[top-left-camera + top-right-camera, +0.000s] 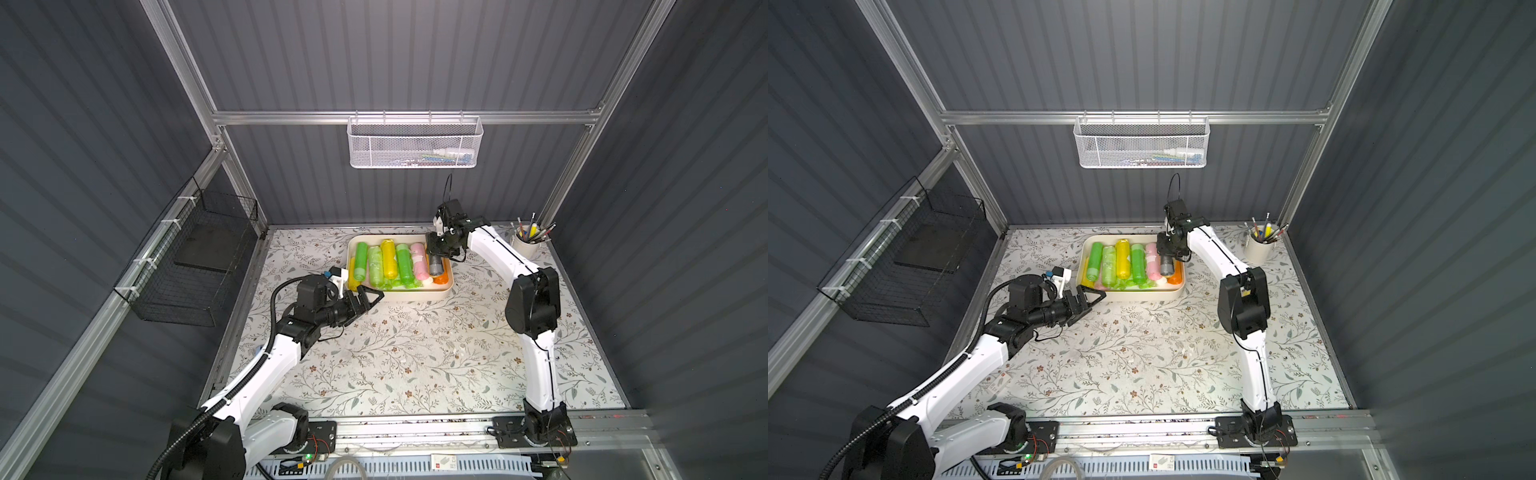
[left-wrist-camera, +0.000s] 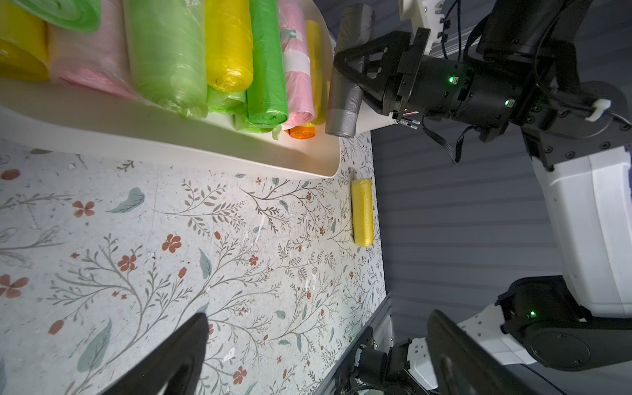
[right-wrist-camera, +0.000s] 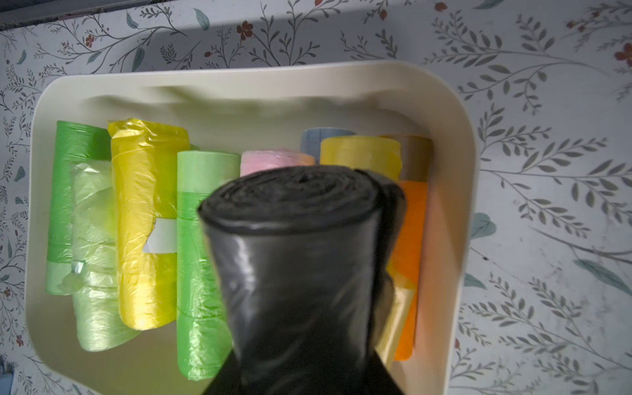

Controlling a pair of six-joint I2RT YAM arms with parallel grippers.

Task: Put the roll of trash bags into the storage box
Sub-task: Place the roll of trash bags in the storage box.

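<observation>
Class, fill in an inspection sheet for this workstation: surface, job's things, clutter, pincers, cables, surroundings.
Surface: floral-patterned tabletop, scuffed.
Job's things: storage box holds green, yellow, pink and orange rolls; grey roll held over its right end; a yellow roll lies loose on the table.
Clutter: pen cup in the far right corner.
Pincers: right pincer shut on the grey roll; left pincer open, empty, beside the box's near left corner.
Cables: black conduit along the left arm; thin cable loop above the right wrist.
Surroundings: white mesh basket on the rear rail; black wire basket on the left wall.

Glossy crinkled plastic roll of trash bags, smooth matt plastic storage box
</observation>
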